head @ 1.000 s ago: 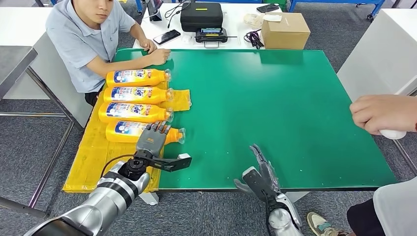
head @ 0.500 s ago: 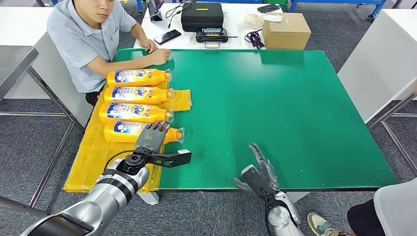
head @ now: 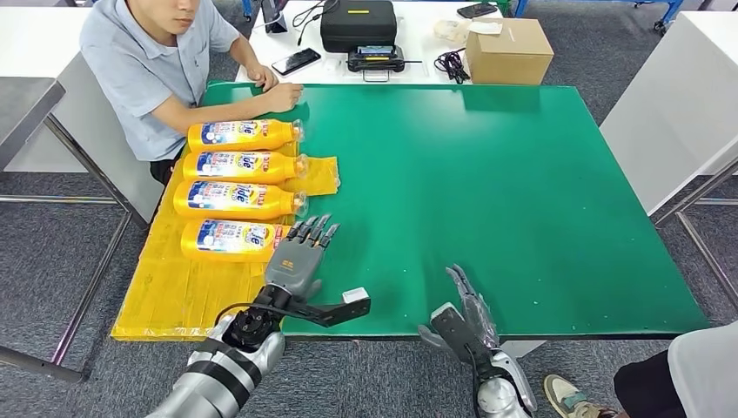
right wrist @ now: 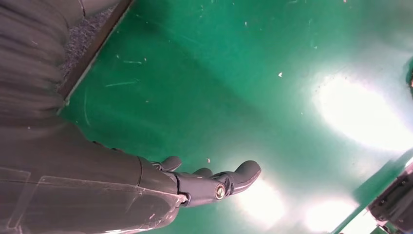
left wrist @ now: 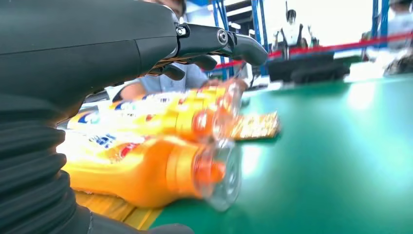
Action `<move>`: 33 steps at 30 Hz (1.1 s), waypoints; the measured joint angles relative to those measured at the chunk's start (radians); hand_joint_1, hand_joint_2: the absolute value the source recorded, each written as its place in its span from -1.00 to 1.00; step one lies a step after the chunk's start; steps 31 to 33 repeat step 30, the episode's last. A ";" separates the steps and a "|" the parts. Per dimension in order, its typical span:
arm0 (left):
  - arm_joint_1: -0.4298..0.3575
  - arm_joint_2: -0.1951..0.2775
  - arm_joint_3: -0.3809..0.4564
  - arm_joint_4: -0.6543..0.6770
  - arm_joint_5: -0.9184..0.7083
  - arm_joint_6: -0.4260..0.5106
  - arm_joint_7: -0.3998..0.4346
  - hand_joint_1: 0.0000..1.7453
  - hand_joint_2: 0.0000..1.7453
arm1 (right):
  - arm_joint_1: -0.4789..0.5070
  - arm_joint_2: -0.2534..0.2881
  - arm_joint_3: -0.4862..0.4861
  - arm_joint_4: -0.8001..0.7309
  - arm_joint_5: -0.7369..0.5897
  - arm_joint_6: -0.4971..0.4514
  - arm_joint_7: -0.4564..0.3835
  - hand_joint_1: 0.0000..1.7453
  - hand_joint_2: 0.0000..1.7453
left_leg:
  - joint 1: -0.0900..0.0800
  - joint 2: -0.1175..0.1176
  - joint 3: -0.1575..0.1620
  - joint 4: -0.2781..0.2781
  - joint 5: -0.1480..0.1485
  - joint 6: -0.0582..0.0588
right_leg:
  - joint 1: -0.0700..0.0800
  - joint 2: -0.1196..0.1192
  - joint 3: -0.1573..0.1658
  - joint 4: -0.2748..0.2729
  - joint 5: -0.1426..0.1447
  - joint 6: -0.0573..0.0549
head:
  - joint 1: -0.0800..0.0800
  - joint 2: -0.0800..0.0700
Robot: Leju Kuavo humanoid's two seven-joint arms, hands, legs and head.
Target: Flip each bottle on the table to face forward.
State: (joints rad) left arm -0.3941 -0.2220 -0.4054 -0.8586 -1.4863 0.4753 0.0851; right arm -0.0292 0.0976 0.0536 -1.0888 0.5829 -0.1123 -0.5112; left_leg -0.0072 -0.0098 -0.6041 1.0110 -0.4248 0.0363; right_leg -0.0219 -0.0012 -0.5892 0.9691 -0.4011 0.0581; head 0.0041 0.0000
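Note:
Several orange bottles with blue labels lie on their sides in a row on a yellow mat (head: 165, 292) at the green table's left side, labels up, caps toward the table's middle. The nearest bottle (head: 233, 239) (left wrist: 146, 173) lies just left of my left hand (head: 300, 257). That hand hovers open over the bottle's cap end, fingers spread, holding nothing. Behind it lie the second bottle (head: 235, 199), the third (head: 241, 165) and the farthest (head: 241, 135). My right hand (head: 466, 318) (right wrist: 209, 183) rests open at the table's near edge, palm facing left.
A person in a grey shirt (head: 144, 70) sits at the far left with forearms on the green table (head: 487, 174). A cardboard box (head: 509, 50), a black case (head: 357, 26) and phones sit on the white table behind. A white table (head: 679, 113) stands at the right.
My left hand has lifted off the nearest bottle and drawn back toward me and to the right, fingers spread. A person's hand at the right edge has withdrawn. The camera shifted slightly.

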 joint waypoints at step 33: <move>0.284 -0.057 -0.061 -0.455 1.075 -0.090 -0.523 -1.00 -1.00 | 0.133 0.144 -0.129 -0.393 -0.253 0.045 -0.042 -1.00 1.00 | 0.000 0.001 -0.004 0.000 -0.001 -0.001 | 0.000 0.000 -0.004 0.000 0.000 0.000 | 0.000 0.000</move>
